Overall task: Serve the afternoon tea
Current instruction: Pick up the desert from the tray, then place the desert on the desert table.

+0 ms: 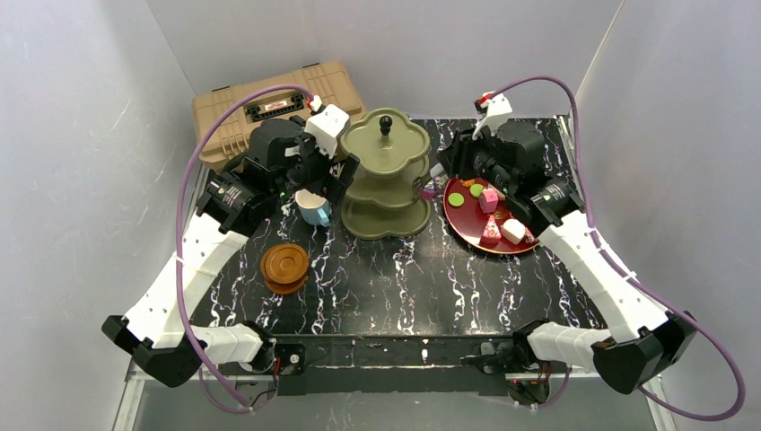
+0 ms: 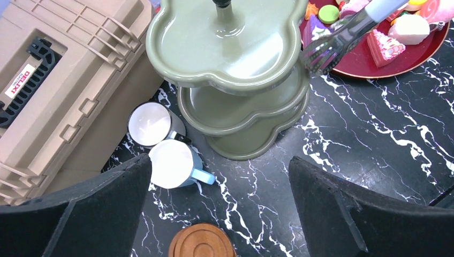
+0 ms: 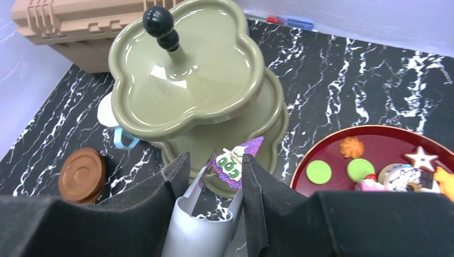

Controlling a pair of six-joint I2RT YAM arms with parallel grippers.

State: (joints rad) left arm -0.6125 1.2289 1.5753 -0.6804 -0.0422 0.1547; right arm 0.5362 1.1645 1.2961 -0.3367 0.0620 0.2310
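**Olive-green stand bare, one cake on the tongs**

Top view, with the olive-green three-tier stand (image 1: 399, 153) as the centre of the dial. You can see all three scalloped tiers in the wrist views, and none carries anything. Serving is therefore judged to be at its very start.

Right gripper (image 3: 214, 166): clamped on the handle of the silver tongs (image 3: 201, 225). The tong tips pinch a purple toy cake (image 3: 235, 163) with green icing, held just beside the lower tiers at about 4 o'clock. Whether it hangs over a tier or just outside the rim cannot be told. This is the only cake off the red tray (image 1: 471, 223).

Left gripper (image 2: 219, 171): jaws spread wide and holding nothing. It hovers at 9 o'clock, above the mugs.

Remaining toy cakes (image 1: 489, 199): all on the red tray at 3 o'clock, well apart from the tiers. You have each of these left to carry across.

White mug (image 2: 149, 123) and light-blue mug (image 2: 170, 163): side by side on the marble-patterned table (image 1: 404, 278) at 9 o'clock, close to the foot of the stand. Neither sits on a saucer.

Brown saucers (image 1: 285, 267): gathered at 8 o'clock, apparently in one stack. They are not yet laid out, so you should count the cup-and-saucer pairing as undone.

Tan toolbox (image 1: 269, 108): closed at 11 o'clock, no part of the service.
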